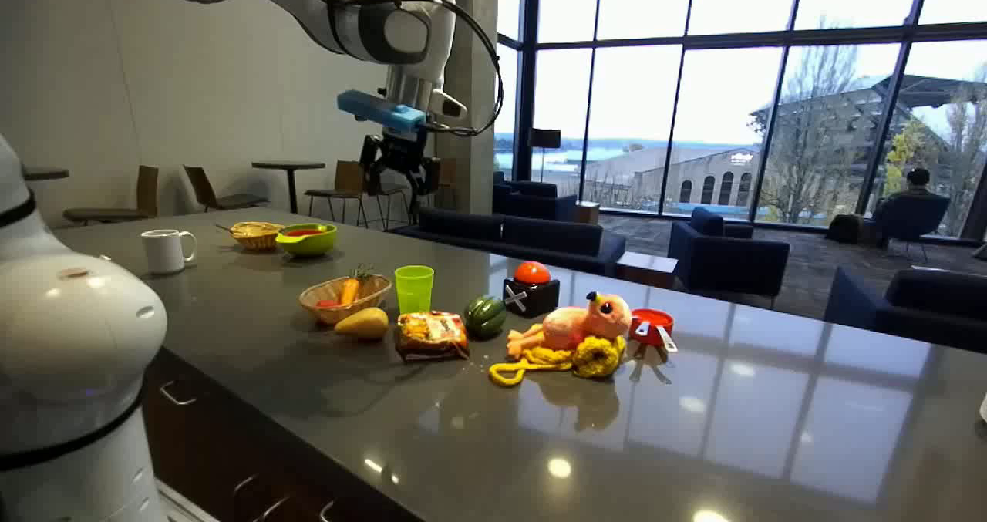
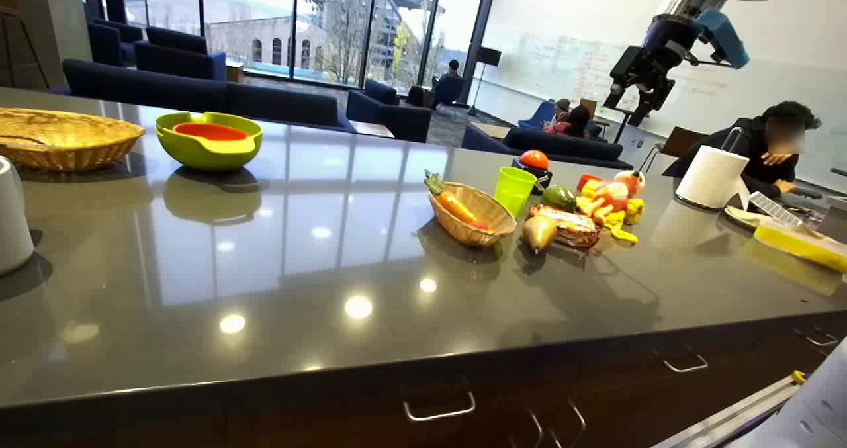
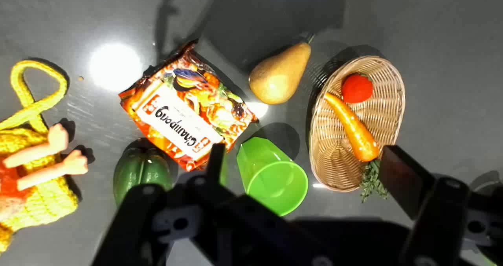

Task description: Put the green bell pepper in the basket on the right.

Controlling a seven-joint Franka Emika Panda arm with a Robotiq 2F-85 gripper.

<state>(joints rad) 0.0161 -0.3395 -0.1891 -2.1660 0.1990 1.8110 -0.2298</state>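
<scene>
**The claw (image 3: pixel 308 171) above the tabletop (image 3: pixel 444 81)**

Wrist view, left to right: a pink plush toy (image 3: pixel 43 176) on yellow knitting (image 3: pixel 43 203); the green bell pepper (image 3: pixel 131 171), on the tabletop just beside the Champong packet (image 3: pixel 184 116) and partly hidden by the claw; a lime-green cup (image 3: pixel 259 158); a pear (image 3: pixel 279 75); the wicker basket (image 3: pixel 385 107), containing a carrot (image 3: pixel 351 128) and a round red item (image 3: pixel 357 88). The claw's fingers are spread wide, holding nothing.

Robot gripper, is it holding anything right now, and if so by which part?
Nothing is held: the gripper stands open, and the green bell pepper rests on the countertop.
</scene>
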